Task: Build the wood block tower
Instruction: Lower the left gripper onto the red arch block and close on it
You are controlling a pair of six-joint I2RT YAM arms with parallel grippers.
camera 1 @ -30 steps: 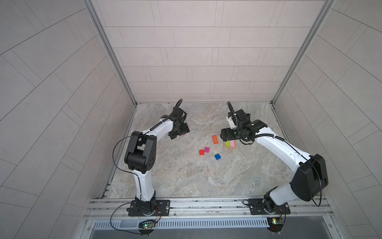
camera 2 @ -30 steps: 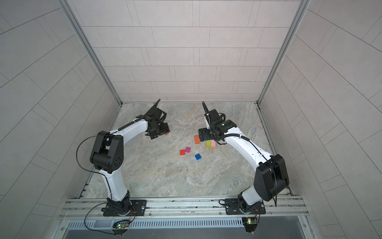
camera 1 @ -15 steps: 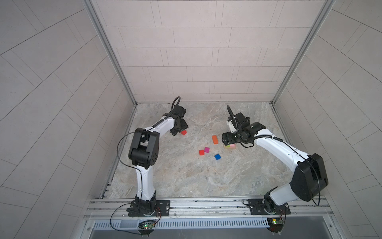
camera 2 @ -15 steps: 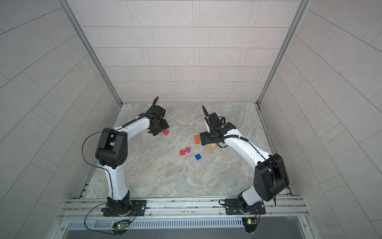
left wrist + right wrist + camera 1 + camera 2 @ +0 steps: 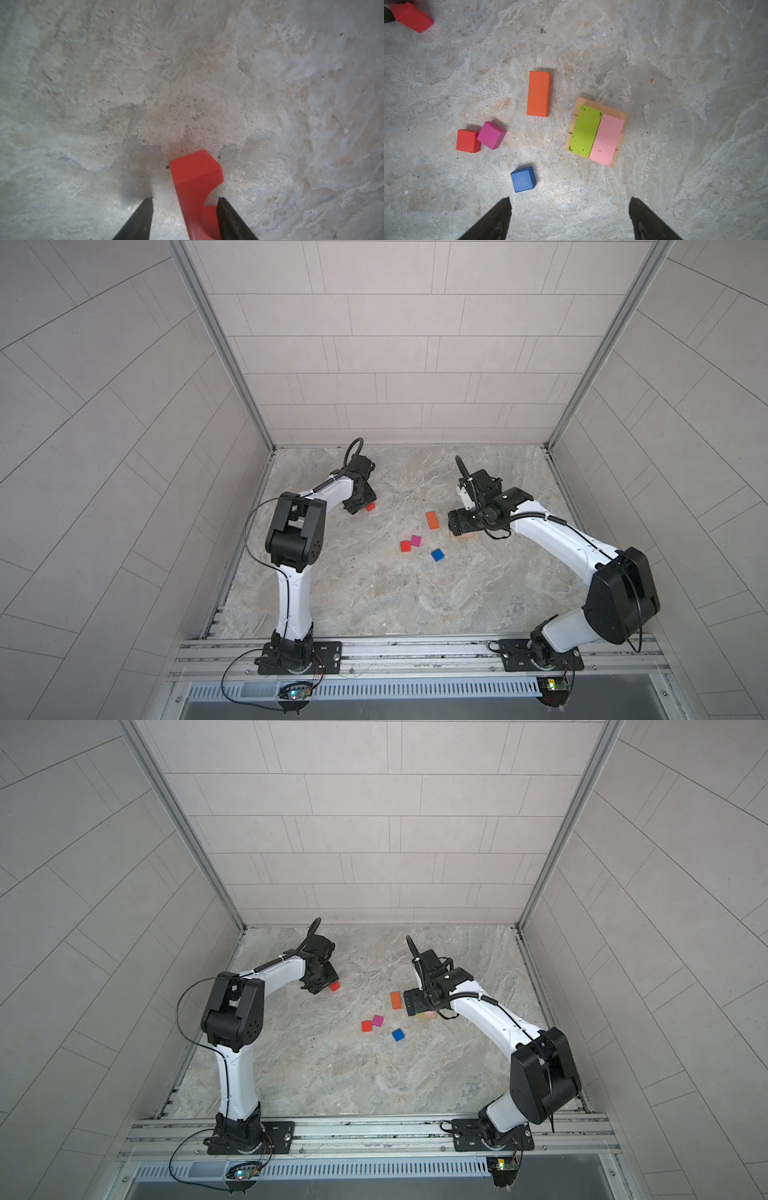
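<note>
The wood block tower (image 5: 428, 1014) is only two layers high: tan bars (image 5: 604, 108) lie side by side on the table (image 5: 695, 83) as a base, and a lime oblong (image 5: 585, 131) and a pink oblong (image 5: 608, 139) lie touching across them, probably so the upper layer ties the bars together. Just beside the tower is the orange oblong (image 5: 538, 93), which looks like the third piece of that layer. Farther from the tower are a blue cube (image 5: 522, 179) and a red cube (image 5: 467, 141) touching a magenta cube (image 5: 491, 135), all loose. The right end effector (image 5: 570, 200) hangs above the tower, spread wide and empty, perhaps waiting its turn. Well apart from the tower, the left end effector (image 5: 185, 200) straddles the red notched piece (image 5: 195, 176), which lies on the table. One finger (image 5: 226, 216) sits at the curved notch and the other (image 5: 143, 216) stands off with a gap, so the jaws are partly open and nothing is clamped yet. Closing there risks the finger slipping along the curve and twisting the piece.
</note>
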